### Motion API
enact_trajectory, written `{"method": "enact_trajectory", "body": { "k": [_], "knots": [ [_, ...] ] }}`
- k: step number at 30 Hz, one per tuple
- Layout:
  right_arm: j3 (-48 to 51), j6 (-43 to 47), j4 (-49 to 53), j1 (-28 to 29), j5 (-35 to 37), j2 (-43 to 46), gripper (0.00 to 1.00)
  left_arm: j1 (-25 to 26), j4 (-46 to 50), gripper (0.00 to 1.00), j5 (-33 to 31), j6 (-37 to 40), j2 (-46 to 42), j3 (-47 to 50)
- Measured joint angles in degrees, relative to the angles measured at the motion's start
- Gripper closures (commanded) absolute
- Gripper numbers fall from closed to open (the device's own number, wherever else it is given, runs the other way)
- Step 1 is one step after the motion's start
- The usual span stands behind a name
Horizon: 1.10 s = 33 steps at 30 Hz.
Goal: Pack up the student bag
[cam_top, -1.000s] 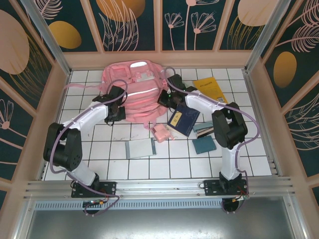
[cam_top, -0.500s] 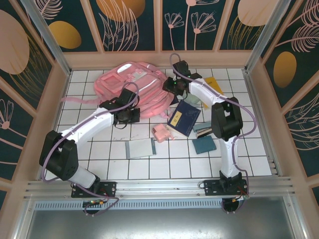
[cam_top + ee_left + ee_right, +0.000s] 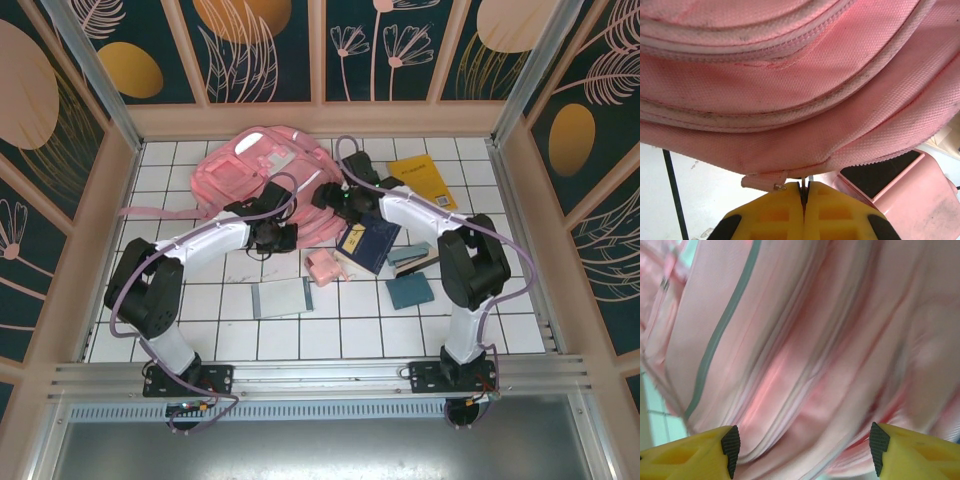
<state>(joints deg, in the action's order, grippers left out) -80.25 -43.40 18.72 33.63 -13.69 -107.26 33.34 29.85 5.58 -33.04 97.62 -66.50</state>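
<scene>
Back left on the table [image 3: 500, 300] lies the student bag [image 3: 262, 172]. Just before its near right corner sits the small pouch [image 3: 322, 266], with the large book [image 3: 368, 243] just beside it on the right. The booklet [image 3: 422, 180] lies behind that book, right of the bag. Nearest the arms lie the flat notebook [image 3: 282, 297], left of the pouch, and the small book [image 3: 410, 290] over on the right.

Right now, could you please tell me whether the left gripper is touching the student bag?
Touching. In the left wrist view, the left gripper is shut on a thin pull hanging from the lower edge of the student bag.
</scene>
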Motion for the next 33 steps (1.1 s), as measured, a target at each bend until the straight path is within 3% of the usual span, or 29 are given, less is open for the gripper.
{"method": "enact_trajectory", "body": {
  "k": [9,11,15,25,33],
  "knots": [
    [-0.28,-7.08,-3.98,4.79,-1.42,-2.84,0.31,0.0,0.0,1.0,-0.28,1.92,0.04,-0.04],
    [-0.33,-8.46,-4.42,4.79,-1.42,-3.87,0.45,0.0,0.0,1.0,-0.48,2.19,0.04,-0.04],
    [-0.33,-9.97,-4.46,4.79,-1.07,-5.09,0.99,0.0,0.07,1.0,-1.79,2.6,0.04,-0.04],
    [3.5,-10.56,-6.1,4.61,1.29,-2.91,1.0,-0.94,4.07,1.0,-9.51,2.6,0.17,-0.09],
    [6.88,-9.42,-7.06,2.21,1.6,0.7,1.0,-9.22,6.67,1.0,-16.96,3.48,1.7,-0.37]
  ]
}}
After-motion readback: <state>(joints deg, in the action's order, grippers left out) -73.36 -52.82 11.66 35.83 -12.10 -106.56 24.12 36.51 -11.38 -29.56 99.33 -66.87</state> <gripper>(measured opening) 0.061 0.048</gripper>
